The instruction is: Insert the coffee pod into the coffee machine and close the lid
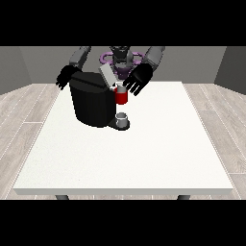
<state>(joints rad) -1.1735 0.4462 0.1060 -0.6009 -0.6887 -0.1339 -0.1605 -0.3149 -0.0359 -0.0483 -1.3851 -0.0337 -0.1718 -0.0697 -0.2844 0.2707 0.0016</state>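
Though the coffee pod itself cannot be picked out in the front view, a small pale spot shows at the top of the red brew head (pixel 121 96), so my guess is the pod sits there or is just going in; I cannot tell which. The lid (pixel 106 76) stands tilted up and open above that red part, a grey flap leaning back toward the robot, which leaves the opening free for loading. The black coffee machine (pixel 92 102) sits toward the far side of the white table (pixel 144 158), and a small grey cup (pixel 122 118) stands on its base under the red head, ready to catch a pour. The hand at the view's right (pixel 138 80) hovers just beside the lid and the red head, fingers spread apart and holding nothing, seemingly placed to swing the lid down. The hand at the view's left (pixel 65 77) hangs behind the machine's far corner, fingers relaxed and pointing down, perhaps bracing the body
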